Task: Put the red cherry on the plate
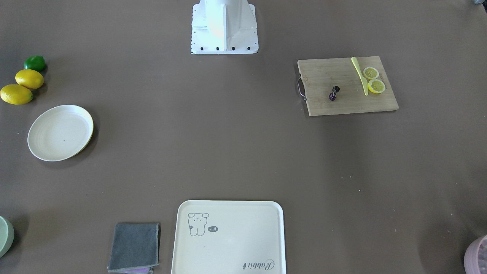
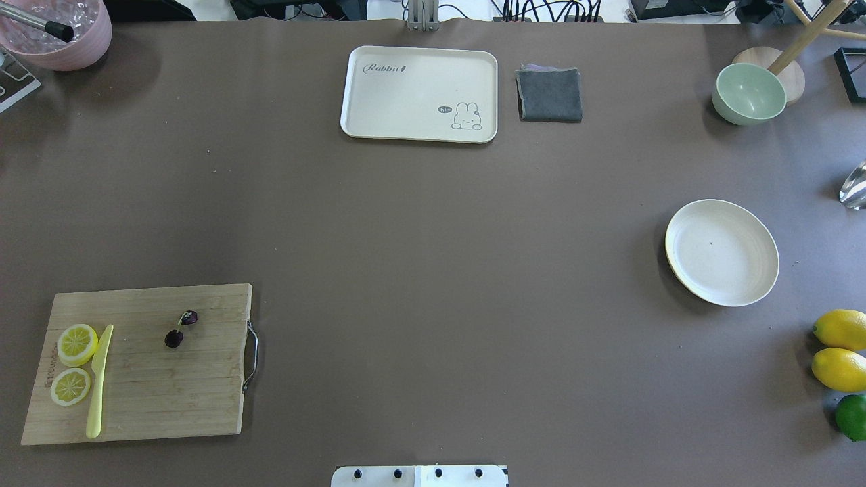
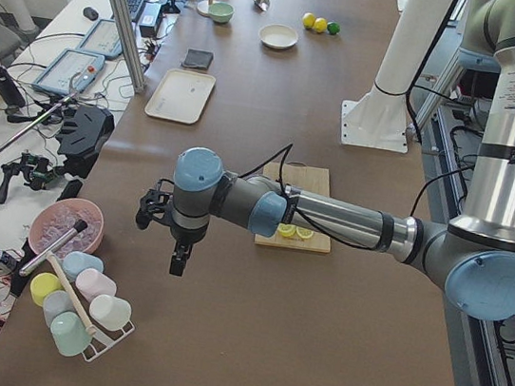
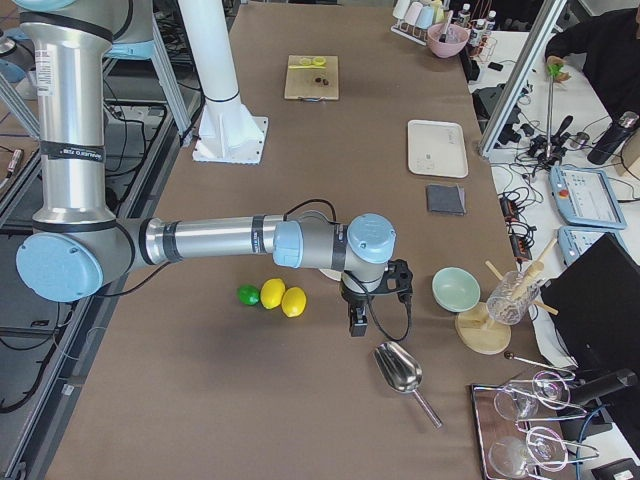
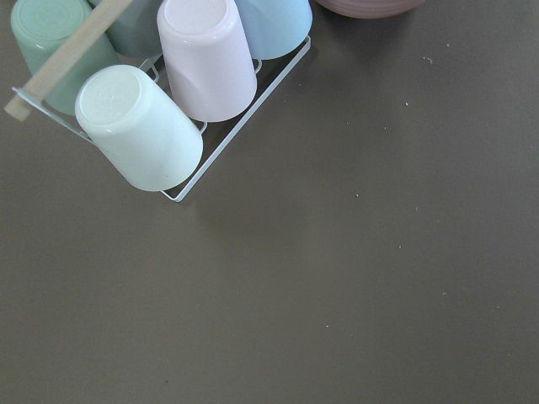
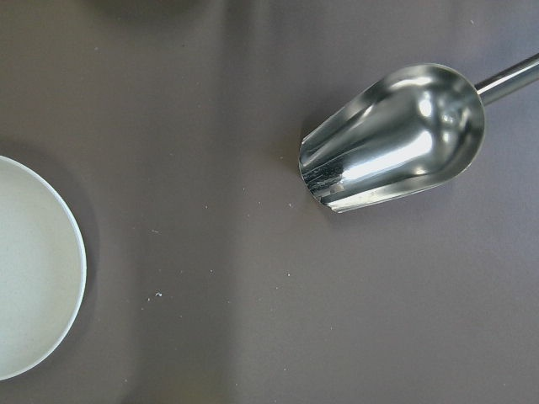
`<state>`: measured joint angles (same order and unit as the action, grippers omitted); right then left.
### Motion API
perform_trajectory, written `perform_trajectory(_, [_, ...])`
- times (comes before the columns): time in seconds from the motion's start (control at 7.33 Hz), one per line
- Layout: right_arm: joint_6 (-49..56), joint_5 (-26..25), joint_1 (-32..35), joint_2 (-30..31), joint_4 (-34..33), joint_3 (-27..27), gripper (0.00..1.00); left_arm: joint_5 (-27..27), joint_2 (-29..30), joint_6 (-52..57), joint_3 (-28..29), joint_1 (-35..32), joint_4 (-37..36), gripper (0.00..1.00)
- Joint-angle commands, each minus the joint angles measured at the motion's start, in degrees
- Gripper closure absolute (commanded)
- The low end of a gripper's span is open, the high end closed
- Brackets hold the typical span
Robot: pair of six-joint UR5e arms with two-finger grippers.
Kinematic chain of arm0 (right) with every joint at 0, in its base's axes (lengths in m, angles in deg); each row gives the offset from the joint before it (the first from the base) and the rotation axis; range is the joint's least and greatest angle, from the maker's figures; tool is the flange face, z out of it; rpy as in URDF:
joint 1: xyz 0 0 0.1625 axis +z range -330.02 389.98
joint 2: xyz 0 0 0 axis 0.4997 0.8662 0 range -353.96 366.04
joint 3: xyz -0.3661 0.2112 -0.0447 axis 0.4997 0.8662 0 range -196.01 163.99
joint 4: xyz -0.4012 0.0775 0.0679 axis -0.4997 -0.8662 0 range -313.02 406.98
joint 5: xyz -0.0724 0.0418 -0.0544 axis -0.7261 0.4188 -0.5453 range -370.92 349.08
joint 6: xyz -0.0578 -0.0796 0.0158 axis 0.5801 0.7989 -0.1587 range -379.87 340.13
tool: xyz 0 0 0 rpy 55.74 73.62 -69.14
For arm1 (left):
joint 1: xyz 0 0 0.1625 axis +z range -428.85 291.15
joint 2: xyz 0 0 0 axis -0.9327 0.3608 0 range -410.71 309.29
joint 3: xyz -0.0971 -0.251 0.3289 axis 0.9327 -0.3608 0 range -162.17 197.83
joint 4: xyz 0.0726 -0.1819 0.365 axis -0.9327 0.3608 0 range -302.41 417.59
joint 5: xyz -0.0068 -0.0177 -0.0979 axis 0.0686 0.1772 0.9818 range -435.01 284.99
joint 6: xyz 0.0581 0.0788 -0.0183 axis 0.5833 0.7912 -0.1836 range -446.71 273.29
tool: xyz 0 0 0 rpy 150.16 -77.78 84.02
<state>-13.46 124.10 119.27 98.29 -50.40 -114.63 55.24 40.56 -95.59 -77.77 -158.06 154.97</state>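
Noted no grasp begun; opening reach of the pick judged in hand. Found the red cherry (image 2: pixel 180 328) lying on the cutting board (image 2: pixel 155 392), toward its metal-handle edge, apart from the lemon slices (image 2: pixel 77 344) and yellow knife (image 2: pixel 99 379). Located the plate (image 2: pixel 722 251) well apart from the board, off that handle side, not yet holding the cherry. Sighted the left gripper (image 3: pixel 177 260) hanging off the board's opposite end, near the cup rack (image 5: pixel 244 118); the right gripper (image 4: pixel 357 322) farther from the board than the plate. Finger state on both: cannot tell from side views alone. Next move, as judged: bring the right gripper down for a grasp.
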Motion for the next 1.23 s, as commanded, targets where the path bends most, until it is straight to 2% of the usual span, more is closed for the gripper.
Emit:
perform_trajectory(0.0, [0.0, 0.25, 0.0, 0.04, -0.08, -0.17, 0.0, 0.0, -0.03, 0.0, -0.02, 0.0, 0.0, 0.02])
perform_trajectory(0.41, [-0.09, 0.25, 0.0, -0.14, 0.09, -0.61, 0.0, 0.0, -0.29, -0.09, -0.46, 0.0, 0.0, 0.02])
perform_trajectory(0.68, [-2.97, 4.18, -1.22, -0.23, 8.92, -0.17, 0.0, 0.0, -0.21, -0.09, -0.46, 0.0, 0.09, 0.02])
perform_trajectory(0.95, [-16.53, 3.42, -9.8, -0.66, 19.55, 0.44, 0.0, 0.09, -0.21, -0.09, -0.38, 0.09, 0.09, 0.02])
perform_trajectory(1.09, [-22.7, 1.24, -13.93, -0.58, 25.43, 0.79, 0.0, 0.0, -0.21, -0.09, -0.38, 0.09, 0.09, 0.02])
